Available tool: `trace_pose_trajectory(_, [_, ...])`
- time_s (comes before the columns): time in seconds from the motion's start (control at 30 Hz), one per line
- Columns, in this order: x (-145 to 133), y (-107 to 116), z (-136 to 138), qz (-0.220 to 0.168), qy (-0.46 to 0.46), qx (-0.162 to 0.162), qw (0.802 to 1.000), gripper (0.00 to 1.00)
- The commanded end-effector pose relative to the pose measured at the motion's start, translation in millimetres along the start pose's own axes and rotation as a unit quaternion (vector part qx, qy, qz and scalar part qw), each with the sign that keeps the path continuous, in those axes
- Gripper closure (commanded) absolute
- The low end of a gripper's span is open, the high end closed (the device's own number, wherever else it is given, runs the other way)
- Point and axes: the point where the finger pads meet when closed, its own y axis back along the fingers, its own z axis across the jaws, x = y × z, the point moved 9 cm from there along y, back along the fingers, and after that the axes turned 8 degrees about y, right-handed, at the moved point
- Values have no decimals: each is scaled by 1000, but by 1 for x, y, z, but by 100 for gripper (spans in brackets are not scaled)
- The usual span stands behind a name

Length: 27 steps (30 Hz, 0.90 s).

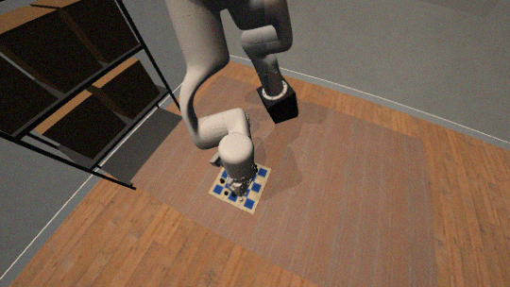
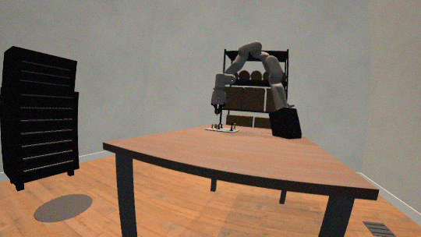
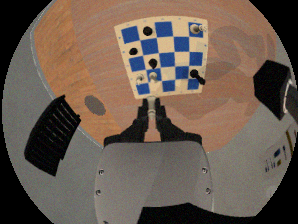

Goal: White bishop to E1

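white bishop [image 3: 153, 104] clamped between the gripper [image 3: 153, 117] fingertips, high above the chessboard [image 3: 174, 56]

Can't read any text anywhere, honestly; the edge markings on the chessboard [image 3: 166, 56] are way too small to make out.

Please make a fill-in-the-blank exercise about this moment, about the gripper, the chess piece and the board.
1. The gripper is shut on a small piece whose colour is ____.
2. In the exterior view the gripper hangs ____ the chessboard, without touching it.
3. The squares of the chessboard are white and ____.
4. The arm stands on a base whose colour is ____.

Missing words: white; above; blue; black
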Motion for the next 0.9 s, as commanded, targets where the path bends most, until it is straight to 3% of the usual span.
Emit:
trace_pose_trajectory(0.0, [-32, -5, -33, -1, 54, -13, 998, 100])
trace_pose_trajectory(0.57, [-33, -7, -34, -1, 56, -13, 998, 100])
trace_pose_trajectory(0.87, [-33, -35, -34, -1, 56, -13, 998, 100])
